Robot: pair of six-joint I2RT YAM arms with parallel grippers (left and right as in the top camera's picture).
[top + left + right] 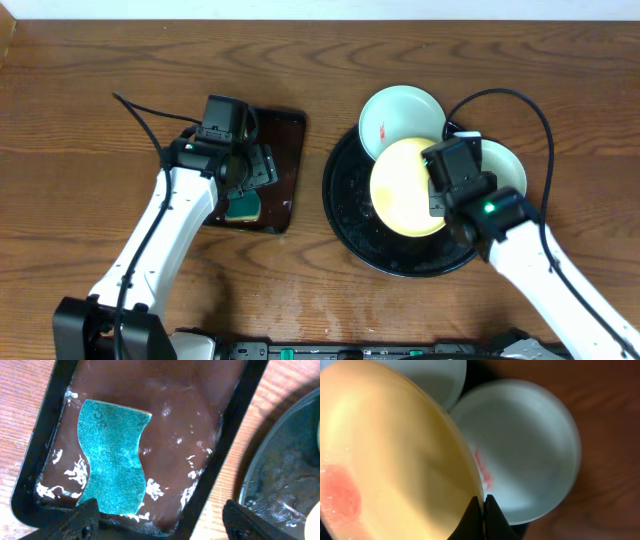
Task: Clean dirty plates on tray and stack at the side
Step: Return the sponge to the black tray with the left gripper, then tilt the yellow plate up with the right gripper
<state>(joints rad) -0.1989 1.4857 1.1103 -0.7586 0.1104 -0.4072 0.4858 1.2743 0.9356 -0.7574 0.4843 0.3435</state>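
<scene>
Your right hand [483, 512] is pinched shut on the rim of the yellow plate [395, 460], which shows a red smear and sits over the black tray [345, 215]. The far mint plate [400, 112] and the right mint plate [508, 165] lie at the tray's edge. Your left hand [165, 520] gapes wide above the teal sponge [112, 460] in the brown tray [165, 390].

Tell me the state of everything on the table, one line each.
left pincer, open above the sponge
right pincer, shut on the yellow plate at its rim
yellow plate, held, red smear
rear mint plate, free, red smear
right mint plate, free, red smear
sponge, loose in the brown tray
brown tray, foam-flecked
black tray, foam-flecked
</scene>
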